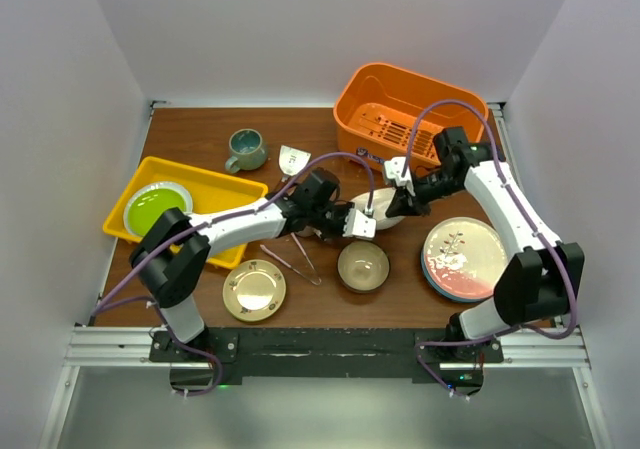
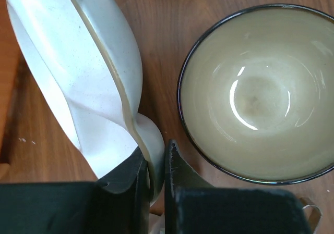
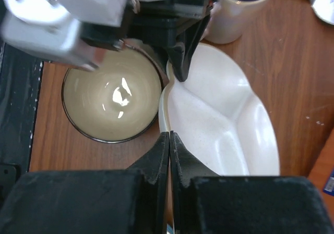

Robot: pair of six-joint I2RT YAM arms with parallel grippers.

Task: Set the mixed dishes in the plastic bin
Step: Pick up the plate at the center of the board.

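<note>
A: Which piece is being handled, and where is it?
B: Middle of the top view, above the brown wooden table (image 1: 200,139): the white divided ceramic dish (image 1: 385,212). At its left end the left gripper (image 2: 156,158) is clamped on the rim, with the lip between its jaws.
A: And the other end?
B: The right gripper (image 3: 169,136) has its jaws pressed together, tips at the dish's rim. Whether they actually pinch it I cannot tell.
A: So how should the lift go?
B: I'd open the right gripper and keep the dish in the left, so neither arm twists the rim. The glossy dark-rimmed ceramic bowl (image 2: 255,93) sits just beside the left grip, so go straight up first. Then carry the dish toward the deep orange plastic bin (image 1: 345,109) at upper right, clear its wall, and lower it inside before letting go
</note>
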